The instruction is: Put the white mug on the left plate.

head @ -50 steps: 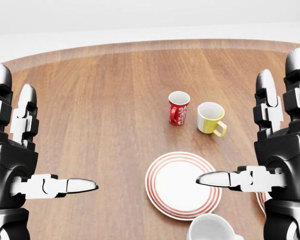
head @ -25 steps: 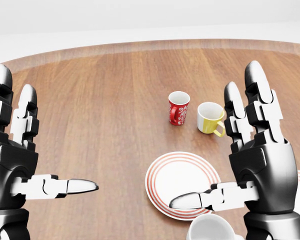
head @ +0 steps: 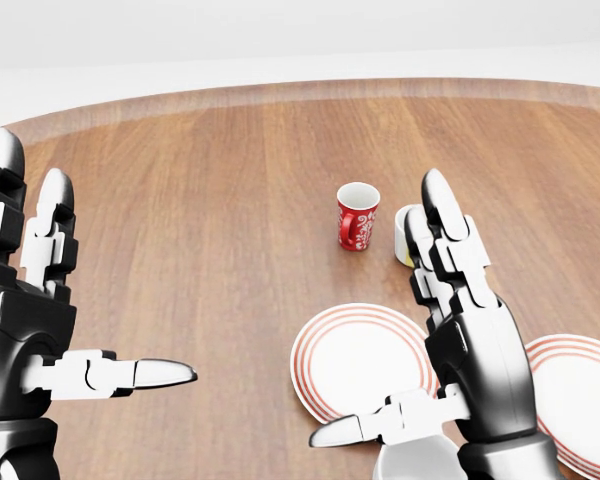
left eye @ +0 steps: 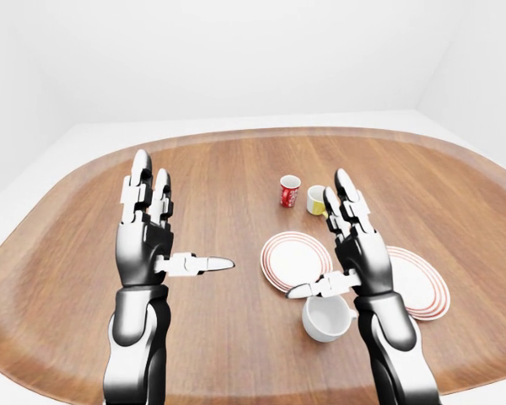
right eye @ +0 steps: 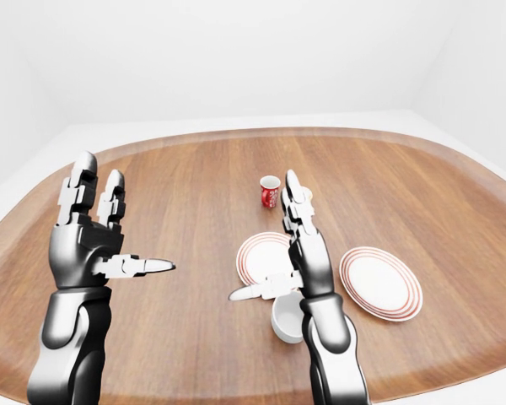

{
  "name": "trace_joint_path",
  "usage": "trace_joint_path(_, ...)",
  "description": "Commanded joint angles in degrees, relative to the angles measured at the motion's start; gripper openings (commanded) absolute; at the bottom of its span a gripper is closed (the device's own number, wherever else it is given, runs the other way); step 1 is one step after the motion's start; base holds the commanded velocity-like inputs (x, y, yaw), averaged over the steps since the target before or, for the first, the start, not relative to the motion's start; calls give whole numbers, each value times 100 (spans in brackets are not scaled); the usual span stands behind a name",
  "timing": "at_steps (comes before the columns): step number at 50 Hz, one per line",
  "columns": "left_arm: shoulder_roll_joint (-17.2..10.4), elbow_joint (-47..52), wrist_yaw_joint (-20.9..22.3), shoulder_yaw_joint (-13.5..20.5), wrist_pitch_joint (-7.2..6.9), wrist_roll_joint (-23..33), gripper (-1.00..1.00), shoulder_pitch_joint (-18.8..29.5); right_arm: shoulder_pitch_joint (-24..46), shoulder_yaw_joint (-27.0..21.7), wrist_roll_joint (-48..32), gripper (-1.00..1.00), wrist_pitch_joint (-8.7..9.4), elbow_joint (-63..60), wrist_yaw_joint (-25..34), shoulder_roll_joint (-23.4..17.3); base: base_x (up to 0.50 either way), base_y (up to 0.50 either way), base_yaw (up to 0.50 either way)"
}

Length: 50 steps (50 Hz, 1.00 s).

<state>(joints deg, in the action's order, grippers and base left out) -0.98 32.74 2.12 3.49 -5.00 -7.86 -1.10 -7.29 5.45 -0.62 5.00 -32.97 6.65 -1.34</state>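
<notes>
Broadly, the wooden desk [left eye: 236,169] carries everything. Taking the left plate [left eye: 291,257] as landmark: the right plate [left eye: 422,283] lies to its right in the left-eye view, apart from it. The left hand [left eye: 143,245], fingers spread and empty, is raised well to its left. The right hand [left eye: 354,249], fingers open, hovers beside its right rim, above the white mug [left eye: 325,316], which stands on the desk just below the plate. The red mug [left eye: 290,191] and yellow mug [left eye: 315,199] stand above it.

My right hand [head: 450,380], fingers spread, hangs over the white mug [head: 420,458] at the table's [head: 200,230] near edge, beside the left plate [head: 355,365]; my left hand [head: 40,330] hovers open.
</notes>
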Motion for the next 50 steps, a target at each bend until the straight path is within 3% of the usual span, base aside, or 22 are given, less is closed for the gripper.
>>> trace_joint_path(1, 2, 26, 0, 1, 0, 5, 100, -6, 22, -60, -371, 100, 0, 143, 65, -6, 0, 0, 0)
trace_joint_path(50, -14, -73, 4, 41, 0, -13, 100, 34, -195, -71, -2390, 100, 0, 530, 779, -143, 0, 0, 0)
